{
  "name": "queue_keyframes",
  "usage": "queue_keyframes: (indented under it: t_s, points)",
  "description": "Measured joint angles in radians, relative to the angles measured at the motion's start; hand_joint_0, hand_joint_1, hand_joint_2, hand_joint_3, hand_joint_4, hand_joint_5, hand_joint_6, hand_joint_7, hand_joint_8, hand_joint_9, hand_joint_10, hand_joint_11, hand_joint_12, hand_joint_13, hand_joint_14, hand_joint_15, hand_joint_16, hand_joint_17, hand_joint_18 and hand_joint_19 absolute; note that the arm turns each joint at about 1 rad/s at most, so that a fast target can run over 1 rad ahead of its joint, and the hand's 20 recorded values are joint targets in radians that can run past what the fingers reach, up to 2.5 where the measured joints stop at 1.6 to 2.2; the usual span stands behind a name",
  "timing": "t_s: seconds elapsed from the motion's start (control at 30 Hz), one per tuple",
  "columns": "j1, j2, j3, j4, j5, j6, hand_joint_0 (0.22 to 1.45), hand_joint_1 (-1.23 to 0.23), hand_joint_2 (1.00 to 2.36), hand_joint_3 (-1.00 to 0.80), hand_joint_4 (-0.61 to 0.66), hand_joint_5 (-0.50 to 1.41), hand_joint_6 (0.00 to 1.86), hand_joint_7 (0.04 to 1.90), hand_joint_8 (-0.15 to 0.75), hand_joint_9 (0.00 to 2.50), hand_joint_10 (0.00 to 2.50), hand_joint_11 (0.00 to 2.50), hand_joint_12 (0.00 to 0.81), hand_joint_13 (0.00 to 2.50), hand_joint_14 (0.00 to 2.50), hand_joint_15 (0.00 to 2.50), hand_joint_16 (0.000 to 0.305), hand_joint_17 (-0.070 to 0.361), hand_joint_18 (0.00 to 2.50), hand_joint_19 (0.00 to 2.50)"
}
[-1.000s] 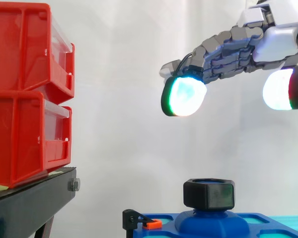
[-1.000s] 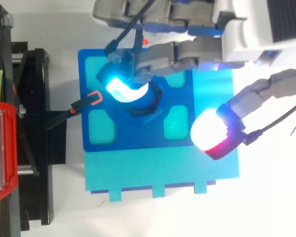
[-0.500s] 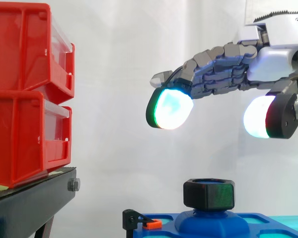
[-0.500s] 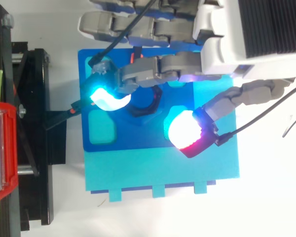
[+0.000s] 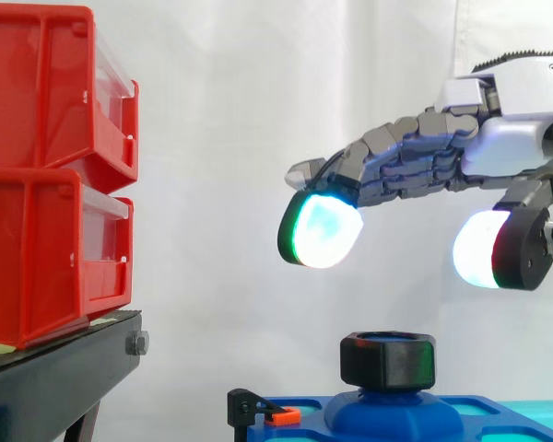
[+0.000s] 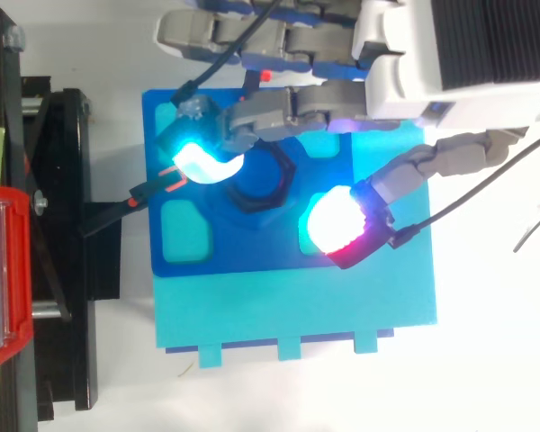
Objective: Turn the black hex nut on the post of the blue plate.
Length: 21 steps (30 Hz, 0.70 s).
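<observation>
I see the hand (image 5: 447, 147) above the black hex nut (image 5: 388, 361), fingers (image 5: 396, 158) released and spread, clear of the nut, which sits mid blue plate (image 6: 252, 256).

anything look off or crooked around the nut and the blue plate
Nothing stands out. The black hex nut sits level on the post of the blue plate, and the hand hovers above it, open, touching nothing. The red bins sit stacked on the black stand.

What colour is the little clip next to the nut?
Orange clip, clearest in the side view.
</observation>
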State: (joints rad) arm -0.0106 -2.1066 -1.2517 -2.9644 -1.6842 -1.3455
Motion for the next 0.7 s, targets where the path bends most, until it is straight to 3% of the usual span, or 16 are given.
queue_keyframes:
  t_s: [0.2, 0.37, 0.7]
  points:
    - [-0.006, -0.017, -0.008, 0.022, -0.002, 0.001, 0.46, -0.78, 1.00, -0.50, 0.00, -0.30, 0.50, 0.64, 0.135, 0.00, 0.00, 0.00, 0.324, 0.00, 0.00, 0.00, 0.050, 0.112, 0.00, 0.00]
    - [-0.016, -0.046, -0.006, 0.048, -0.025, 0.017, 0.46, -0.78, 1.00, -0.50, 0.00, -0.30, 0.50, 0.64, 0.135, 0.00, 0.00, 0.00, 0.324, 0.00, 0.00, 0.00, 0.050, 0.112, 0.00, 0.00]
    - [-0.023, -0.051, -0.005, 0.054, -0.035, 0.021, 0.44, -0.82, 1.00, -0.50, -0.03, -0.30, 0.50, 0.64, 0.137, 0.00, 0.00, 0.00, 0.330, 0.00, 0.00, 0.00, 0.051, 0.115, 0.00, 0.00]
